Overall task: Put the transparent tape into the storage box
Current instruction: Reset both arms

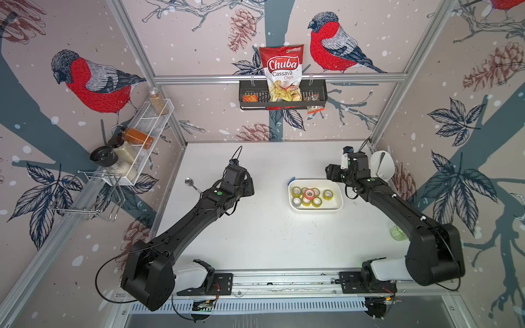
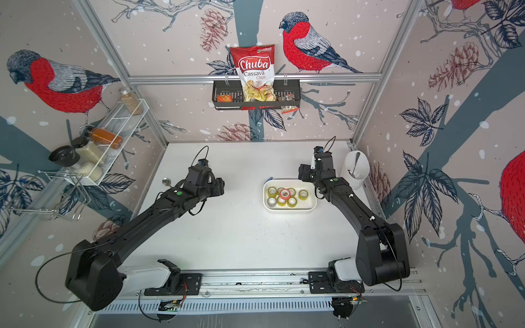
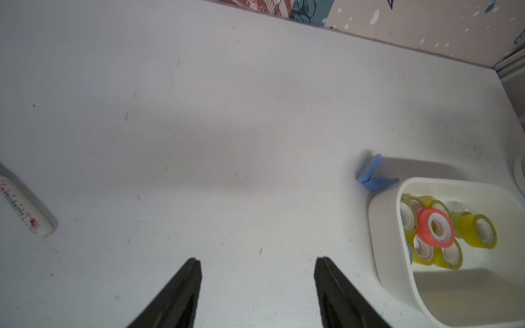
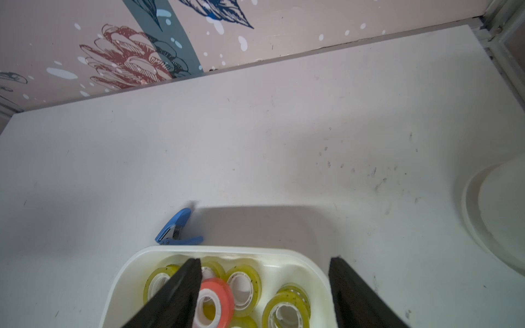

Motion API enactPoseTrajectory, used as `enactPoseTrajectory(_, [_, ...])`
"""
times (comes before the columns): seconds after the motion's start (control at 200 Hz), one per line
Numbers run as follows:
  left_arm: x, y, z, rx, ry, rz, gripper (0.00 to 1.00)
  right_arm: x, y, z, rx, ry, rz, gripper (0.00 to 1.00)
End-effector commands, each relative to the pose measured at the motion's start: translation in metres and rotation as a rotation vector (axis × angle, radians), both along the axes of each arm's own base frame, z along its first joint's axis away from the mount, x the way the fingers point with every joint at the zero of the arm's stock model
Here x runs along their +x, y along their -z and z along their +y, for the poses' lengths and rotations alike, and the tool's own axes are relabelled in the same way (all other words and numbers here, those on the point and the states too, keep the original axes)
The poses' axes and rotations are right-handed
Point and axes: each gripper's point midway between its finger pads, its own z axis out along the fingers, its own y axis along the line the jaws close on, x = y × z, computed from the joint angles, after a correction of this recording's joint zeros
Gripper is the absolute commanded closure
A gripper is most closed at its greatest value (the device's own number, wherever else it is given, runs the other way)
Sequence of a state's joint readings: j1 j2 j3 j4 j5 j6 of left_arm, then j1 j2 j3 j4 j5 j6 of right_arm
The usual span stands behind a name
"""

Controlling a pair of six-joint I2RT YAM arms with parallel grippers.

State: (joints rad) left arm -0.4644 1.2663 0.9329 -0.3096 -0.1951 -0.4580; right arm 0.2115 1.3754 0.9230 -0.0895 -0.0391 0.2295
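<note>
At the left wrist camera: left end effector [image 3: 257,259] spread wide, gripping nothing, over bare counter [image 3: 227,127]; near it the storage box [image 3: 386,241], with yellow-tinted transparent tape rolls [image 3: 468,227] and one red roll [image 3: 424,230] lying inside, a blue clip [image 3: 372,173] just beside its rim. At the right wrist camera: right end effector [image 4: 265,259] likewise wide apart and empty, above the box and its rolls. In both top views: box right of centre, all tape inside, white cup [image 1: 387,167] far right, spoon [image 1: 189,181] at left
</note>
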Motion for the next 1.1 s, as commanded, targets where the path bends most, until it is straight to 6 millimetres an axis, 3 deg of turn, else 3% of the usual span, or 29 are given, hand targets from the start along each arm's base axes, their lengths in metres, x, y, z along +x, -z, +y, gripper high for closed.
enactPoseTrajectory(0.0, [0.026,-0.022,0.014,0.061,-0.01,-0.147,0.33,0.015,-0.021,-0.019,0.014,0.019,-0.152,0.24])
enactPoseTrajectory(0.07, [0.034,-0.028,0.022,0.106,-0.01,-0.233,0.36,0.016,-0.018,-0.037,0.011,0.052,-0.174,0.24])
enactPoseTrajectory(0.155, [0.037,-0.035,0.028,0.181,0.012,-0.35,0.31,0.016,-0.009,-0.056,0.001,0.08,-0.19,0.24])
enactPoseTrajectory(0.24, [0.041,-0.04,0.049,0.235,-0.039,-0.419,0.28,0.015,0.001,-0.076,-0.011,0.117,-0.192,0.24])
enactPoseTrajectory(0.44, [0.06,-0.011,0.112,0.215,-0.147,-0.348,0.28,0.009,0.021,-0.113,-0.029,0.205,-0.236,0.23])
enactPoseTrajectory(0.67, [0.069,0.031,0.146,0.239,-0.135,-0.36,0.28,0.011,0.041,-0.128,-0.032,0.234,-0.249,0.24])
enactPoseTrajectory(0.87, [0.071,0.06,0.152,0.24,-0.137,-0.369,0.28,0.007,0.048,-0.124,-0.034,0.207,-0.32,0.25])
enactPoseTrajectory(1.096, [0.059,0.061,0.147,0.195,-0.104,-0.454,0.28,-0.003,0.054,-0.113,-0.053,0.187,-0.376,0.27])
